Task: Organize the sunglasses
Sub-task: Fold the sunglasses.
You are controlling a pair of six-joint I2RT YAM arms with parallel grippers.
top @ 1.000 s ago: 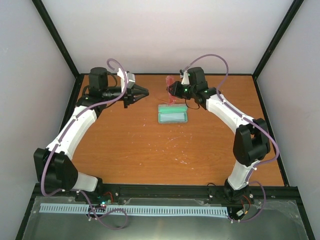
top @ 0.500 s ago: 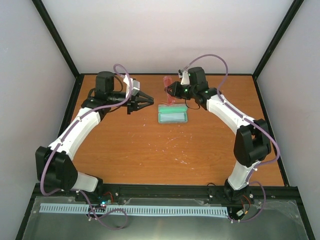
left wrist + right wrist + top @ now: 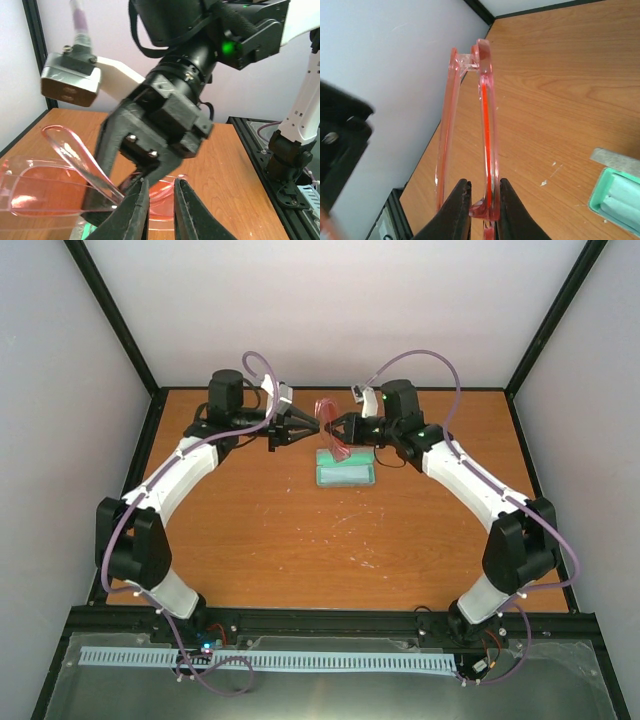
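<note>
Evidently the right fingers (image 3: 457,210) pinch the sunglasses (image 3: 487,145) aloft; the left fingers (image 3: 132,215) (grip unclear) must next help fold them.

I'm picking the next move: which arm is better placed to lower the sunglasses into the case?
Right, probably. The right gripper clamps the sunglasses by the frame, held up beside the open case. The left gripper sits at their other side, its hold unclear.

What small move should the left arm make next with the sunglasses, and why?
Probably close the left tool on the sunglasses' splayed temple to fold it. The right tool holds the frame in mid-air near the open case, and that temple juts out right by the left tool's tips.
</note>
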